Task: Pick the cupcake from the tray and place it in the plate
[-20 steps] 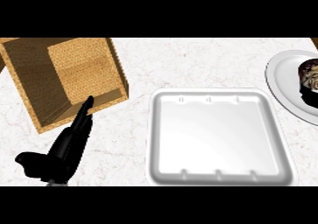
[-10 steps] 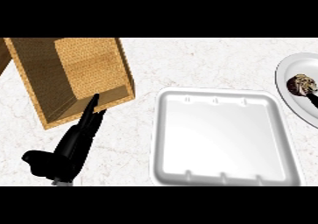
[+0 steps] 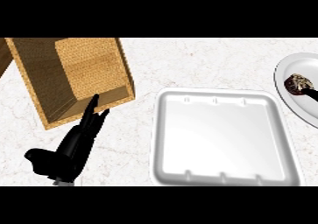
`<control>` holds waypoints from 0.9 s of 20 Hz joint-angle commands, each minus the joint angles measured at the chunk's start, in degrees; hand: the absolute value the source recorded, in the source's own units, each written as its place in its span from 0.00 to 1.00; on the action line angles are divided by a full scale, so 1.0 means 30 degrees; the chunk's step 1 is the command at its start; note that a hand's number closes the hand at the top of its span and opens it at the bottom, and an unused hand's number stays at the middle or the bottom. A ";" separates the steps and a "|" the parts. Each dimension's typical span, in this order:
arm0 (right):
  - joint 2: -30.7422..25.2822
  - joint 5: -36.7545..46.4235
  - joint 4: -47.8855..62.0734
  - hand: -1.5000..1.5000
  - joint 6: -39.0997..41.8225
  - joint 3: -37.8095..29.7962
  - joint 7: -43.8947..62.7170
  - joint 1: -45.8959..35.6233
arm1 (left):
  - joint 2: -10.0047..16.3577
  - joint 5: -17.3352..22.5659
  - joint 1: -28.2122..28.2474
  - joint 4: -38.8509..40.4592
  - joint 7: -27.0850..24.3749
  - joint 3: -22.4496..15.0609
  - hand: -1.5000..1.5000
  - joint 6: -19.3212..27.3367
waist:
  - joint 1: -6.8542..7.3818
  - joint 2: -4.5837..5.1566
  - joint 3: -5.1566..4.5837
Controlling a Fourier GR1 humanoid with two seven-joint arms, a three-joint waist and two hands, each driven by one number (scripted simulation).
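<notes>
Counter (image 3: 206, 61): tray (image 3: 219, 140), plate (image 3: 294, 65), wooden box (image 3: 77, 74)

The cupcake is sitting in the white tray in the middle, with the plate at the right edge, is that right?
Not quite. The head view shows the cupcake on the plate at the right edge, not in the white tray. The tray is in the middle, as you said.
</notes>
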 commanded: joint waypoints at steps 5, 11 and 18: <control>-0.0116 -0.3292 0.3243 0.00 0.1623 -0.3267 -0.3108 -0.1698 | 0.0151 0.0280 0.1079 0.3152 0.1423 0.1104 0.50 0.0628 | -0.0480 0.0337 -0.0394; -0.1970 -0.4825 0.5530 0.00 0.6556 -0.4248 -0.4111 -0.1310 | -0.0004 0.0317 0.1673 0.2412 0.1690 0.0881 0.50 0.0798 | -0.0804 0.0109 -0.0401; -0.3318 -0.4849 0.6827 0.00 1.1440 -0.4033 -0.6943 0.0962 | 0.0471 0.0492 0.2288 0.2554 0.1518 0.1446 0.50 0.0586 | -0.1315 -0.0061 -0.0450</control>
